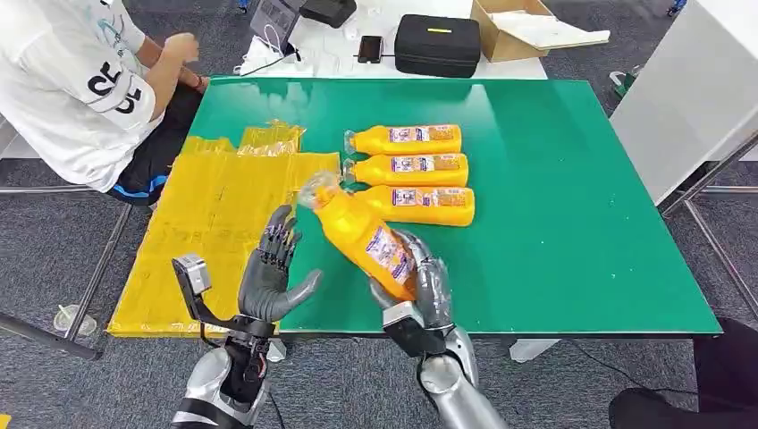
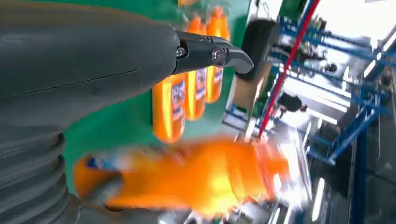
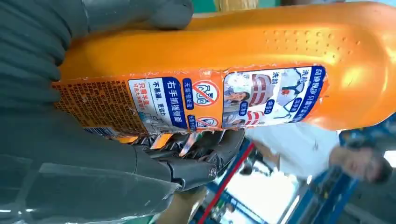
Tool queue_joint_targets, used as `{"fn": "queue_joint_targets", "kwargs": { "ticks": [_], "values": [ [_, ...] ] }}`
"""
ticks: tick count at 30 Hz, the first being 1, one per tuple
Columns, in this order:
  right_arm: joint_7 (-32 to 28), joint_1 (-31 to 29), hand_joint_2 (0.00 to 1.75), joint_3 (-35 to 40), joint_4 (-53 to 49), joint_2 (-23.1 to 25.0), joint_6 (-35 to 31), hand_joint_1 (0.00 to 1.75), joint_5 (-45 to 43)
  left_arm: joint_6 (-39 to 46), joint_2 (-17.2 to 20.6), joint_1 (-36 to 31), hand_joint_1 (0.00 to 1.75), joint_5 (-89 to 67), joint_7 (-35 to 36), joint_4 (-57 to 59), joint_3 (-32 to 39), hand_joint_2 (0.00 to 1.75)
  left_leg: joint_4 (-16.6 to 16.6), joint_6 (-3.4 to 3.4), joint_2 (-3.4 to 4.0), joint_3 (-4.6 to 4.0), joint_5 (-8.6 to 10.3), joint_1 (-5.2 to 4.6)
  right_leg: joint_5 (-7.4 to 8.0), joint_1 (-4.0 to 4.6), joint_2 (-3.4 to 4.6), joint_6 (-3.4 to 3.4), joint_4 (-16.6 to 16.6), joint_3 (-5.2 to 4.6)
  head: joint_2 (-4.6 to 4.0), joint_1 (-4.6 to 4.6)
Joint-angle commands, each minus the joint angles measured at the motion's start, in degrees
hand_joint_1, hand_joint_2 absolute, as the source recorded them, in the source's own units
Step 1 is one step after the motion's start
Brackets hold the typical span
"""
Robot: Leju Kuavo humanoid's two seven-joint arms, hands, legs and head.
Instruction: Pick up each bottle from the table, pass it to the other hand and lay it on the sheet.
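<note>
My right hand (image 1: 420, 284) grips an orange bottle (image 1: 362, 234) by its lower half and holds it above the green table (image 1: 554, 206), cap tilted toward the left; its label shows close up on the bottle (image 3: 224, 88). My left hand (image 1: 273, 268) is raised beside it with fingers spread, a short gap from the bottle and holding nothing. The held bottle (image 2: 196, 175) appears blurred past my left hand (image 2: 84, 60). Three more orange bottles (image 1: 407, 167) lie side by side on the table behind. The yellow sheet (image 1: 210, 214) covers the table's left part.
A person in a white shirt (image 1: 76, 80) sits at the table's far left corner. Behind the table stand a black case (image 1: 438, 45), a cardboard box (image 1: 523, 31) and a phone (image 1: 370, 47). A white cabinet (image 1: 688, 98) stands to the right.
</note>
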Motion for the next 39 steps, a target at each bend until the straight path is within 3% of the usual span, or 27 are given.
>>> {"fn": "queue_joint_targets", "kwargs": {
  "ticks": [1,10,15,25,39],
  "values": [
    [-0.2,-6.7,1.75,8.4,15.0,2.1,-3.9,1.75,2.5,-2.3,2.7,-3.3,0.0,0.4,1.6,5.5,-3.4,1.75,-0.1,0.03,0.13,0.22,-0.05,-0.01,-0.01,0.01,0.07,-0.07,-0.1,0.19,0.0,-0.02],
    [-0.2,-7.8,1.75,12.0,16.8,2.9,-7.7,1.75,7.6,-5.6,3.1,-5.2,0.0,3.6,4.3,10.7,-3.5,1.75,-0.1,0.04,0.13,0.36,-0.09,0.02,-0.06,0.06,0.03,-0.11,-0.1,0.33,0.0,-0.04],
    [-0.2,-6.0,1.75,11.0,17.8,5.4,-7.8,1.75,17.3,-8.4,3.0,-6.9,0.0,7.1,6.0,15.7,-3.2,1.75,-0.1,0.05,0.07,0.45,-0.12,0.04,-0.11,0.09,-0.05,-0.13,-0.1,0.44,0.0,-0.02],
    [-0.2,-7.0,1.75,13.7,23.1,5.4,-1.9,1.75,9.7,-9.0,1.9,-5.3,0.0,11.7,4.9,10.6,-1.3,1.75,0.0,0.06,0.06,0.32,-0.11,0.05,-0.1,0.1,-0.08,-0.11,-0.1,0.3,0.0,-0.02],
    [1.9,-7.1,1.75,13.3,23.9,5.5,0.6,1.75,8.9,-8.0,0.8,-3.4,0.0,14.3,4.6,5.3,0.5,1.75,0.0,0.05,-0.1,0.21,-0.08,0.04,-0.12,0.09,-0.21,-0.09,0.0,0.2,0.0,0.0]
  ]
}}
